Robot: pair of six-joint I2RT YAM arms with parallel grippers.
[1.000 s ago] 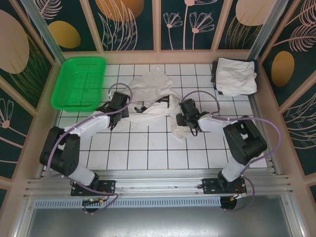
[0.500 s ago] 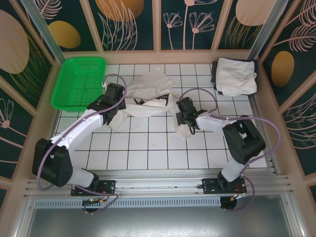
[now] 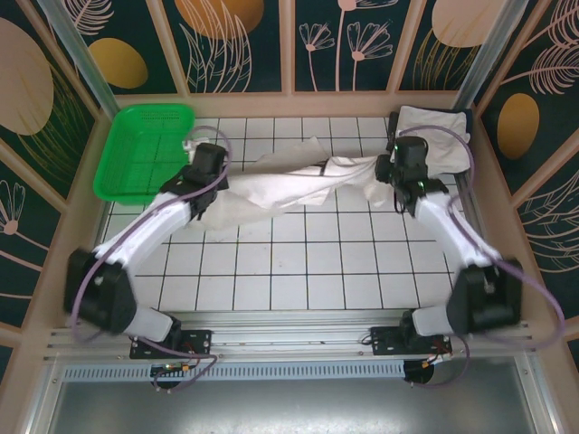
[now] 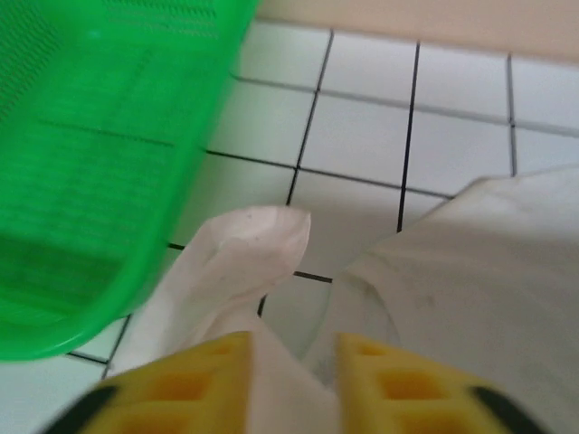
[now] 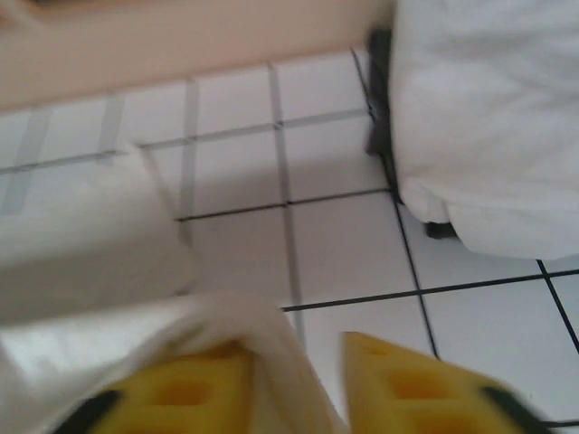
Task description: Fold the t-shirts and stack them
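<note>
Over the far table (image 3: 271, 271) the shirt (image 3: 271, 185) stretches, twisted, between basket (image 3: 145, 149) and folded shirt (image 3: 434, 140). Left gripper (image 4: 291, 362) and right gripper (image 5: 298, 362) each pinch a bunched end; pulling wider could slip the cloth free or set the twist.

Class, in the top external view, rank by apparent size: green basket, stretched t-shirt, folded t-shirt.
Largest: green basket and stretched t-shirt, similar spread, too close to rank.
Smallest: folded t-shirt, clearly.
</note>
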